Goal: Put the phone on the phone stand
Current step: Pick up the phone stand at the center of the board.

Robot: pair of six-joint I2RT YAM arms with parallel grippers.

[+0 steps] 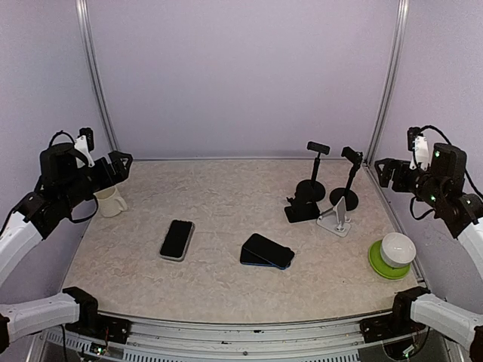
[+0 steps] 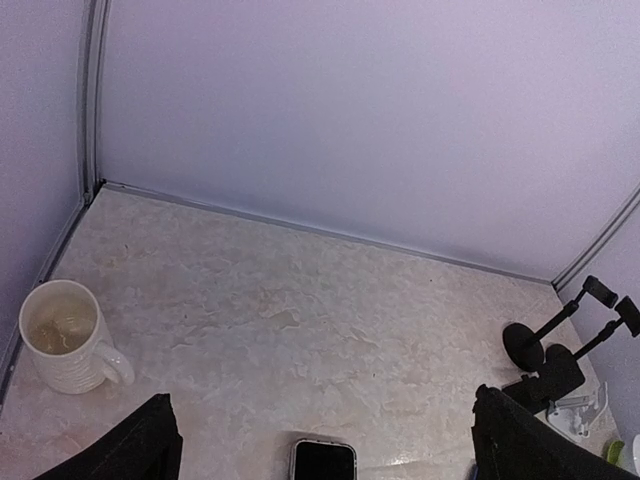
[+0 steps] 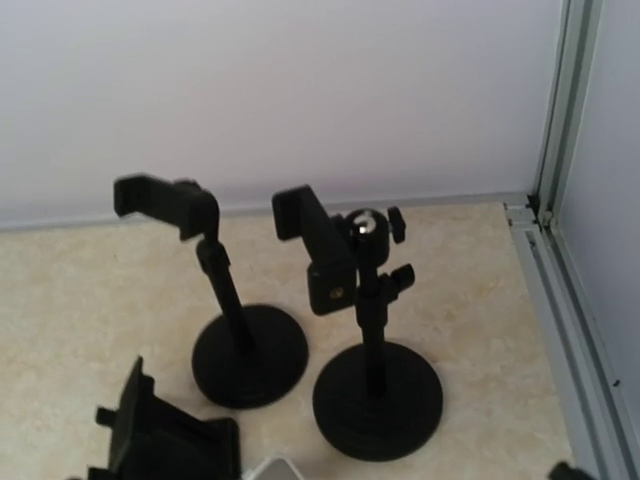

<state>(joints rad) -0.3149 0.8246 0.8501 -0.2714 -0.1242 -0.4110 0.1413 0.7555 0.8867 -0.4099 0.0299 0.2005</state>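
Black left hand (image 1: 121, 162) spread wide, empty; right hand (image 1: 383, 170) likewise, both well apart from phone (image 1: 176, 239).

Cream mug (image 1: 111, 201) upright, left edge (ribbed sides); white rounded object (image 1: 398, 249) on green plate (image 1: 376, 263), right.

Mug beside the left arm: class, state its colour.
Cream white; the mug shows best in the left wrist view.

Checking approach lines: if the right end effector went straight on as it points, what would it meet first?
The right end effector would probably meet the nearer tall stand first, near its top; depth is unclear.
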